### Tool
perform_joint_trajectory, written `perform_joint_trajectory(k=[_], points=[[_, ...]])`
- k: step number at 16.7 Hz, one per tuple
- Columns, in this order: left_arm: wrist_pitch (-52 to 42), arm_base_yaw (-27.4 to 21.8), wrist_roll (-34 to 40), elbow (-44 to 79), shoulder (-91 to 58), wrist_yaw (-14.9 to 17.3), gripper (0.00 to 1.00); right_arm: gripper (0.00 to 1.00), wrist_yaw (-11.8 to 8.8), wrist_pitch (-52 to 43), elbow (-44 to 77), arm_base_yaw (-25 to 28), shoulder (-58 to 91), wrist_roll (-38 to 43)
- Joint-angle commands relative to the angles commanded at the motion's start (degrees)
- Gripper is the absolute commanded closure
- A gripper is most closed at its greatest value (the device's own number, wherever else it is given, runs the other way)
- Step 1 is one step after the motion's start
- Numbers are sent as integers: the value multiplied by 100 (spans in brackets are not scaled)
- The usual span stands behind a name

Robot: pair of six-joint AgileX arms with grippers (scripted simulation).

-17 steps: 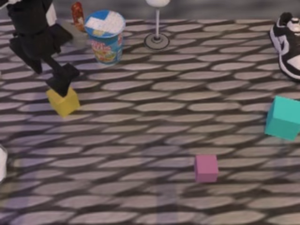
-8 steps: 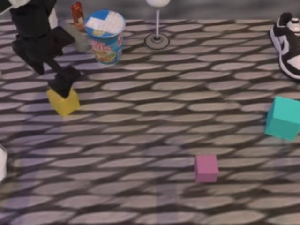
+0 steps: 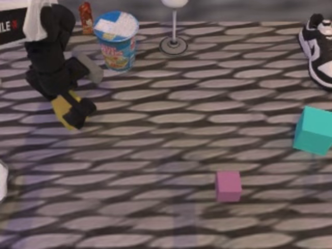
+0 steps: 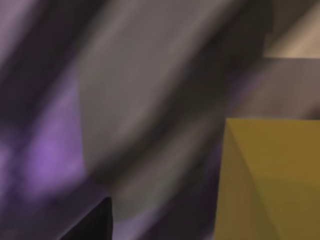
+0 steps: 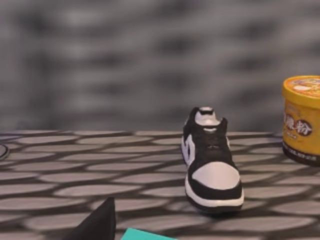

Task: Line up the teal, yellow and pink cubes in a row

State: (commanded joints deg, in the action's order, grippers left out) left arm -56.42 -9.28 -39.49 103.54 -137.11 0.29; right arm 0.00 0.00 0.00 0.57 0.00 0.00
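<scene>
My left fingers (image 3: 72,109) have dropped around the yellow cube (image 3: 61,105) at the desk's left, though whether they grip it I cannot tell; the pick is starting; teal cube (image 3: 313,130) and pink cube (image 3: 228,185) wait well apart; only my right wrist view shows a yellow tub (image 5: 301,119) beyond the sneaker (image 5: 210,161).

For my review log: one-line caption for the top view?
Left gripper down over the yellow cube; pink cube and teal cube sit apart.
</scene>
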Motion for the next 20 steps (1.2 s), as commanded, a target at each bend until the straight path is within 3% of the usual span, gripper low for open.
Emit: perform_joint_trajectory(k=[3, 16, 20], points=[[0, 0, 0, 0, 0, 0, 0, 0, 0, 0, 0, 0, 0, 0], [0, 0, 0, 0, 0, 0, 98, 0, 0, 0, 0, 0, 0, 0], [0, 0, 0, 0, 0, 0, 100, 0, 0, 0, 0, 0, 0, 0]])
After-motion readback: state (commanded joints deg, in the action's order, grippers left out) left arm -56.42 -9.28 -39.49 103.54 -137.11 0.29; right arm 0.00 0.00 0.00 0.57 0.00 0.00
